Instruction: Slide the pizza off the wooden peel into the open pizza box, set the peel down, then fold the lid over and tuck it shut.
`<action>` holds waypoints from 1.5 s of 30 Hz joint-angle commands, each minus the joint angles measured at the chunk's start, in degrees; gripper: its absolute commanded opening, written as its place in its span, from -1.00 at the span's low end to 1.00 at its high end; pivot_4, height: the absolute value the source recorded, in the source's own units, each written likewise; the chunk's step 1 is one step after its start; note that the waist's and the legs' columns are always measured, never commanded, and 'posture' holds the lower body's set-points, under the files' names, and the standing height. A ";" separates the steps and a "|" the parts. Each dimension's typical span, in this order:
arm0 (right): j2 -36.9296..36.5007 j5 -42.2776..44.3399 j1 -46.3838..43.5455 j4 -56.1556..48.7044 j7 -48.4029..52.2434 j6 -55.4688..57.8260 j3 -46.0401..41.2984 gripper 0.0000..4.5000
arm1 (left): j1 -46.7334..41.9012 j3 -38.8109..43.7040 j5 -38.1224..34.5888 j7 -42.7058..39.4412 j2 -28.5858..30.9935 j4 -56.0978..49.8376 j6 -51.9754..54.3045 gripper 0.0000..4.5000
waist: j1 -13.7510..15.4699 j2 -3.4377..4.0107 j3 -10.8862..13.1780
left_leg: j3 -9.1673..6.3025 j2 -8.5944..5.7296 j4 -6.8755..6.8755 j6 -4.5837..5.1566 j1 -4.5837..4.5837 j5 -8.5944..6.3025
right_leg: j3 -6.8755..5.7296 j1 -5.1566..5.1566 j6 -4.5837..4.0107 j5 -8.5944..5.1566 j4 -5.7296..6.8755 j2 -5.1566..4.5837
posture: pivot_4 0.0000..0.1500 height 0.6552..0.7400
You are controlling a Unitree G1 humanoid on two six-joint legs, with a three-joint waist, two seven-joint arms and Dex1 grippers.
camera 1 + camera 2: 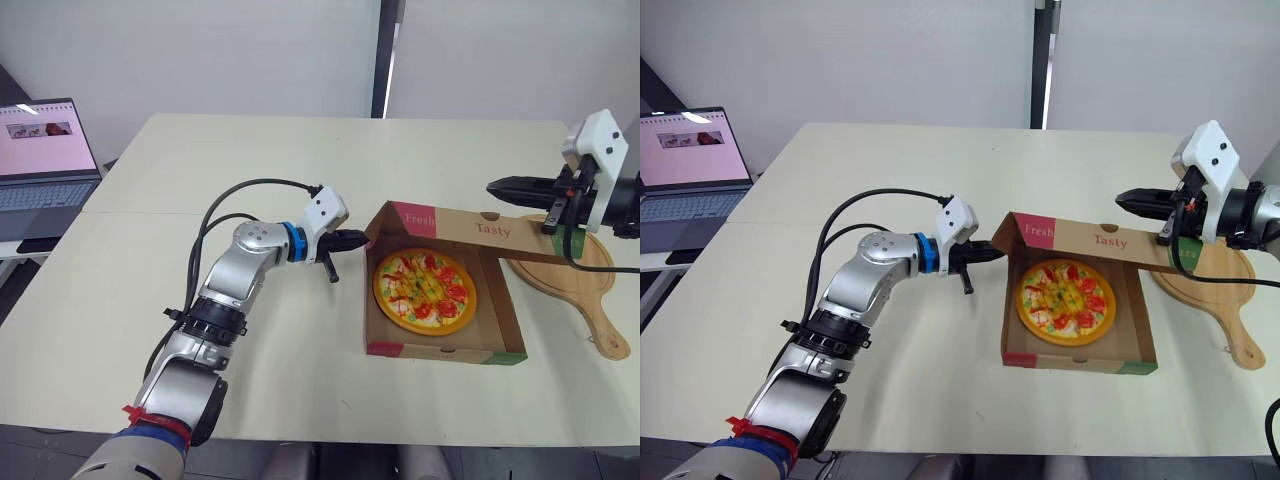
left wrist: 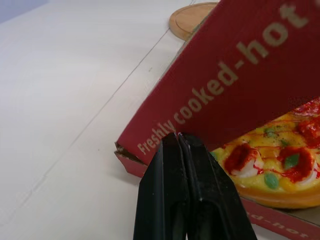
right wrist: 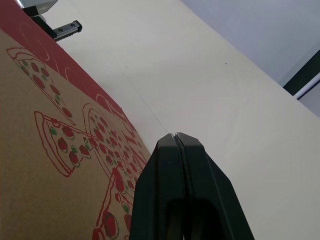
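Here, nearest me, the pizza box (image 1: pixel 440 350) lies open on the table (image 1: pixel 300 160), with a low front wall, brown between a red left end and a green right end, and brown cardboard inside. The pizza (image 1: pixel 424 289) sits flat in it: round, with yellow cheese, red sauce patches, green flecks and an orange crust. The left gripper (image 1: pixel 362 238), fingers pressed together and empty, points at the box's left rear corner from just beside it; I cannot tell whether it touches. The lid (image 1: pixel 450 225) stands raised along the far edge, its front flap lettered "Fresh" on a red patch and "Tasty" on plain brown. The right gripper (image 1: pixel 493 186), likewise clenched on nothing, hovers above the lid's right end. The wooden peel (image 1: pixel 590 290) lies flat to the right of the box.
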 commanded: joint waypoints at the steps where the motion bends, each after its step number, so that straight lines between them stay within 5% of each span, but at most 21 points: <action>1: 0.03 -0.64 -1.39 -0.20 0.59 -1.02 0.25 -1.00 | -2.09 0.04 -0.37 0.07 -1.02 -3.80 0.58 -0.99 | -0.01 0.00 0.00 | 0.00 0.00 0.00 0.00 0.00 0.00 | 0.00 0.00 0.00 0.00 0.00 0.00 | 1.00 1.00; 23: 1.19 -5.99 -9.70 7.89 6.08 -5.24 4.92 -1.00 | -3.75 0.52 1.57 0.90 -3.64 -1.08 -1.53 -0.99 | -0.08 0.00 0.00 | 0.00 -0.02 0.04 -0.01 0.00 0.00 | 0.00 -0.01 0.02 0.01 0.02 -0.01 | 1.00 1.00; 45: 0.77 -0.21 -0.23 -6.24 3.69 3.80 0.38 -1.00 | 1.57 7.08 -6.73 -4.65 7.22 -11.19 6.42 -0.99 | -0.26 0.00 0.00 | -0.01 0.00 0.04 -0.01 0.04 0.00 | 0.02 -0.03 0.02 0.02 0.13 0.00 | 1.00 1.00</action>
